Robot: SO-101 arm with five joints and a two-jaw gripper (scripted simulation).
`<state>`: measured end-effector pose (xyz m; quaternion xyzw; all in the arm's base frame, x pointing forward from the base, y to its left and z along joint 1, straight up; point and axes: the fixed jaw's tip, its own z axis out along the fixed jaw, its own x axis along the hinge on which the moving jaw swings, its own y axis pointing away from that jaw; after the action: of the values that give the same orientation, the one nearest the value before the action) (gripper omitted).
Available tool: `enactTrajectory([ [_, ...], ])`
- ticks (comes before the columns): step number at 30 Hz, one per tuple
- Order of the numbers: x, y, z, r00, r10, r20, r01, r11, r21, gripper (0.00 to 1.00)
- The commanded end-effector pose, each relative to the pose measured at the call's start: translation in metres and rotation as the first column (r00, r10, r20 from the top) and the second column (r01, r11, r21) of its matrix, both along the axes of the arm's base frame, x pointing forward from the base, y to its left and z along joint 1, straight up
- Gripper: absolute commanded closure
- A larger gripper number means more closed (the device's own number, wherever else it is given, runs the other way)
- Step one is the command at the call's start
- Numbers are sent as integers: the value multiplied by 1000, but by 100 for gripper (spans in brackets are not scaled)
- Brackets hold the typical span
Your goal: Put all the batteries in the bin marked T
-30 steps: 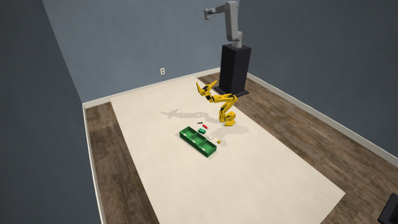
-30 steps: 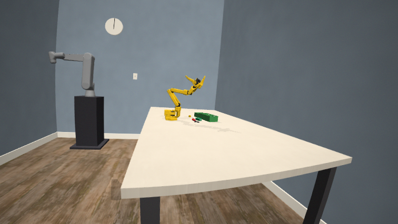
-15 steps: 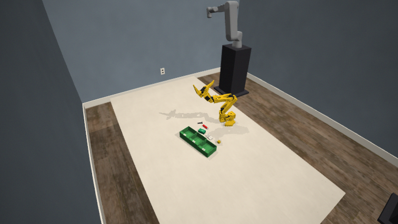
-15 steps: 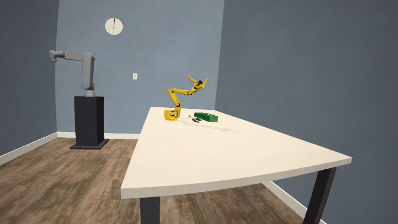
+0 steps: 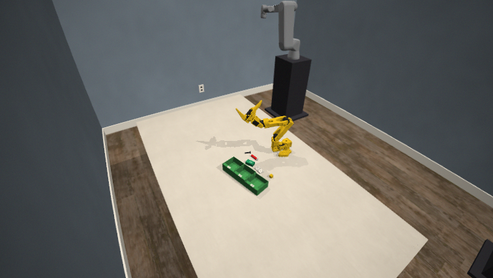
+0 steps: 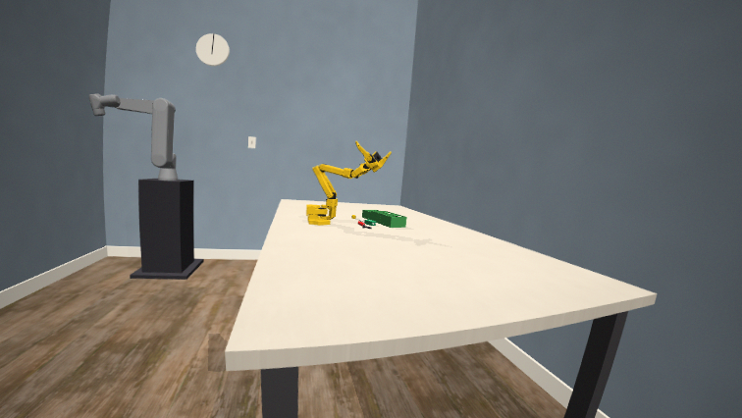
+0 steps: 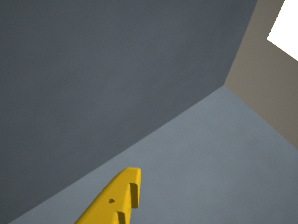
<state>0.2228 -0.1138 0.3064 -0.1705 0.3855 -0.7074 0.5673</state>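
Note:
My yellow arm is raised high, and my gripper (image 5: 248,108) is wide open and empty, pointing up and away from the table; it also shows in the exterior view (image 6: 373,151). The wrist view shows only one yellow finger (image 7: 107,219) against wall and ceiling. A green row of bins (image 5: 245,174) lies on the table; its marks are too small to read. Next to it lie a small red cylinder (image 5: 253,156), a small black item (image 5: 247,152), a green block (image 5: 248,162), a white piece (image 5: 258,169) and a small yellow cube (image 5: 271,175).
The arm's base (image 5: 282,146) stands just behind the small items. A grey arm on a black pedestal (image 5: 289,86) stands off the table's far corner. The bins (image 6: 385,218) sit near the table's middle.

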Motion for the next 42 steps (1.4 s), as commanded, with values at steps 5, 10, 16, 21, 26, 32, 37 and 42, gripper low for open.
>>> enactTrajectory([
  [5,3,-2,-3,999,-10,-34,10,1000,5,0],
  [10,7,-4,-6,997,-20,-74,20,1000,10,0],
  [16,11,-7,-11,992,-31,-123,33,999,15,0],
  [21,13,-8,-21,986,-27,-161,33,999,34,0],
  [26,14,-8,-22,982,-35,-188,42,999,33,0],
  [32,16,-9,-23,975,-44,-220,52,998,30,0],
  [37,20,-12,-39,960,-35,-278,54,997,59,0],
  [42,21,-12,-40,952,-40,-304,60,997,57,0],
])
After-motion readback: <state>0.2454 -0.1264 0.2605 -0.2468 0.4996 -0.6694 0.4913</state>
